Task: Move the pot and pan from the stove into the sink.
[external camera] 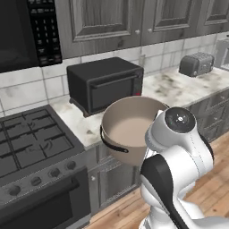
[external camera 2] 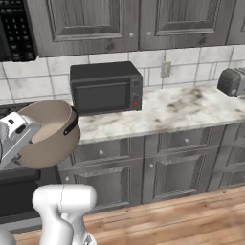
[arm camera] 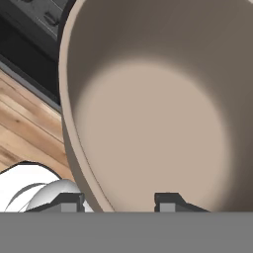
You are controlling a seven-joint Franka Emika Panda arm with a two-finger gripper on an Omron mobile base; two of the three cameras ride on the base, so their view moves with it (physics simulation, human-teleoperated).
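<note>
The large tan pot (external camera: 129, 127) hangs tilted in the air, just right of the stove (external camera: 31, 143) and in front of the counter's edge. Its pale inside (arm camera: 158, 123) faces the hand view. My gripper (arm camera: 118, 201) is shut on the pot's rim, one dark fingertip (arm camera: 168, 200) inside the wall and the other outside. From the right base view the pot (external camera 2: 48, 129) sits against my white hand at the far left, its dark loop handle (external camera 2: 72, 123) pointing right. The stove's grates that show are bare. The pan and the sink are out of view.
A black toaster oven (external camera: 105, 82) stands on the marble counter (external camera: 179, 89) right behind the pot. A silver toaster (external camera 2: 232, 81) is at the counter's far right. A black microwave (external camera: 22, 31) hangs over the stove. Grey cabinets (external camera 2: 162, 172) and wood floor (external camera 2: 182, 215) lie below.
</note>
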